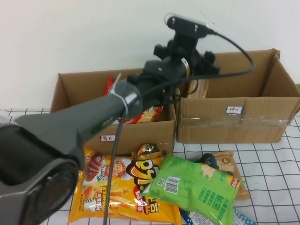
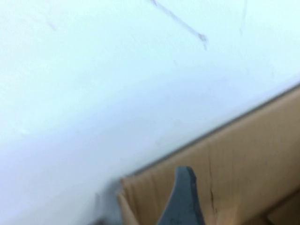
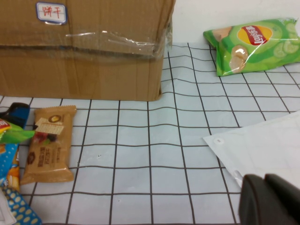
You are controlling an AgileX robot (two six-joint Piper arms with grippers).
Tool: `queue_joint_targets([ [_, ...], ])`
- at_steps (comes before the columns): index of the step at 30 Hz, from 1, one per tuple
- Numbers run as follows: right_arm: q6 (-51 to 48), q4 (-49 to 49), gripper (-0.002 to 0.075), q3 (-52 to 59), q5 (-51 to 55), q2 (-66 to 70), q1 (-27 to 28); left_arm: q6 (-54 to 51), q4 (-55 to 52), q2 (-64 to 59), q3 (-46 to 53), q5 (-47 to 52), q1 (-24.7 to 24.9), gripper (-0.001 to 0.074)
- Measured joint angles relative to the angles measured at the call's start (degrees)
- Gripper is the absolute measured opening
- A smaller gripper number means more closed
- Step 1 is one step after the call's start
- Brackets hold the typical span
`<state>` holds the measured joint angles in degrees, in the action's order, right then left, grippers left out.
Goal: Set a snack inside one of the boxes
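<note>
Two open cardboard boxes stand at the back: the left box holds red and orange snack packs, and the right box shows a light brown packet at its left end. My left gripper is raised near the gap between the two boxes. Its wrist view shows one dark finger against a box's inner wall, with nothing held and the jaws apart. My right gripper is shut and empty, well above the checked cloth; it is out of the high view.
Loose snacks lie in front of the boxes: an orange chip bag, a green bag and a brown bar. A green Lay's bag lies right of the right box. A white sheet lies near the right gripper.
</note>
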<state>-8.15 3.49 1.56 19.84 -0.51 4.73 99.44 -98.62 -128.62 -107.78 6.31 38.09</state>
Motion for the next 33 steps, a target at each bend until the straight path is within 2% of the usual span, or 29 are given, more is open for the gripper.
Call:
queue_joint_targets([
  [3, 0.0, 0.0, -0.0001, 0.0, 0.0, 0.0, 0.0, -0.9, 1.3, 3.2, 0.1, 0.1, 0.0, 0.0495],
  [5, 0.0, 0.0, -0.0001, 0.0, 0.0, 0.0, 0.0, -2.1, 1.8, 6.8, 1.3, -0.7, 0.0, 0.0428],
  [9, 0.0, 0.0, -0.0001, 0.0, 0.0, 0.0, 0.0, -3.6, 2.0, 17.3, 7.3, -4.4, 0.0, 0.0145],
  [12, 0.0, 0.0, -0.0001, 0.0, 0.0, 0.0, 0.0, -3.8, 2.0, 26.2, 16.1, -6.6, 0.0, 0.0041],
  [20, 0.0, 0.0, -0.0001, 0.0, 0.0, 0.0, 0.0, -3.8, 0.4, 45.7, 42.9, -9.1, 0.0, 0.0001],
  [27, 0.0, 0.0, -0.0001, 0.0, 0.0, 0.0, 0.0, -4.2, -0.3, 62.1, 60.2, -2.0, 0.0, -0.0001],
  [33, 0.0, 0.0, -0.0001, 0.0, 0.0, 0.0, 0.0, -4.8, -0.1, 82.1, 75.7, 2.3, 0.0, -0.0001],
])
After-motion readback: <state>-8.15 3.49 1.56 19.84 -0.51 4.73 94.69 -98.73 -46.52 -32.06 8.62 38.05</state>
